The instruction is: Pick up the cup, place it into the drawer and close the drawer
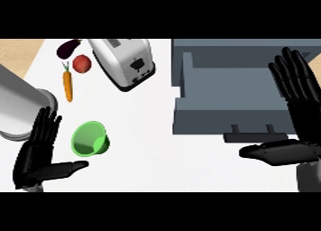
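Fingers (44, 128) of the left hand (35, 155) are being held straight and released, with the thumb spread toward the right, and nothing is being grasped by them; in the head view this hand is being shown at the lower left of the white counter (163, 153). Just to its right, apart from the fingertips, the green cup (90, 139) is being seen standing upright, its open mouth turned toward the viewer. The right hand (297, 117) is being held open at the right edge, fingers straight and pointing up, thumb stretched leftward, and nothing is being held by it. Its fingers are being shown over the right part of the grey drawer (223, 108), which is standing pulled open, its dark handle (253, 134) facing the lower edge. Farther back on the counter, a toaster (126, 61), a carrot (68, 85), a red tomato (82, 63) and a dark eggplant (68, 48) are being seen, well apart from the cup.
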You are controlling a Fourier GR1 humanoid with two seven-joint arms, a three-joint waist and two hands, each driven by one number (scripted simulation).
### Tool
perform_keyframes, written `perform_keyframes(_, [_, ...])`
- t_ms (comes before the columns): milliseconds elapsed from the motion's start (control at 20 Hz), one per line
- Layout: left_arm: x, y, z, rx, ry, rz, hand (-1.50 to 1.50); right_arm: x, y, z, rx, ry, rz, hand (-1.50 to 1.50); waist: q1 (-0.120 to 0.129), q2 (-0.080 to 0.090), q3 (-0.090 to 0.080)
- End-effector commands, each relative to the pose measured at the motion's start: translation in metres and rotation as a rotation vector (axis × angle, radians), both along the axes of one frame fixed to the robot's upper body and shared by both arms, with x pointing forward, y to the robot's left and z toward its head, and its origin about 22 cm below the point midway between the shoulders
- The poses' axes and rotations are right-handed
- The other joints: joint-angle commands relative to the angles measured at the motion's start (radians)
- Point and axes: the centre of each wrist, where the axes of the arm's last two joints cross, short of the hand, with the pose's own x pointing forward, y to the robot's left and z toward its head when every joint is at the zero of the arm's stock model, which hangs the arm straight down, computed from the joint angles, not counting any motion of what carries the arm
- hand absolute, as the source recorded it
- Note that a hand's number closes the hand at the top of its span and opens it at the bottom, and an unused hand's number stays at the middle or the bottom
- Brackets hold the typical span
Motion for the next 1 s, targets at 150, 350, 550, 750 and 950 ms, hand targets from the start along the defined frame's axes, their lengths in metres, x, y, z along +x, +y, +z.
perform_keyframes(150, [-0.002, -0.009, -0.037, 0.001, 0.053, 0.012, -1.50, 0.016, 0.009, 0.025, 0.022, -0.016, -0.004, -1.50, 0.003, -0.001, 0.000])
perform_keyframes(350, [0.009, 0.008, -0.073, 0.032, 0.064, 0.029, -1.50, 0.005, 0.009, 0.023, 0.006, -0.006, -0.005, -1.50, -0.003, 0.000, 0.000])
perform_keyframes(550, [-0.001, 0.019, -0.099, 0.034, 0.054, 0.020, -1.50, 0.005, -0.011, 0.006, 0.017, -0.001, -0.023, -1.50, -0.004, 0.000, 0.000])
perform_keyframes(750, [-0.003, 0.034, -0.114, 0.021, 0.052, 0.037, -1.50, 0.013, -0.006, 0.034, 0.002, -0.008, -0.008, -1.50, -0.005, 0.001, -0.001])
perform_keyframes(950, [-0.003, 0.016, -0.124, 0.009, 0.023, 0.046, -1.50, -0.006, -0.012, 0.000, 0.016, -0.027, -0.024, -1.50, -0.005, 0.000, 0.000])
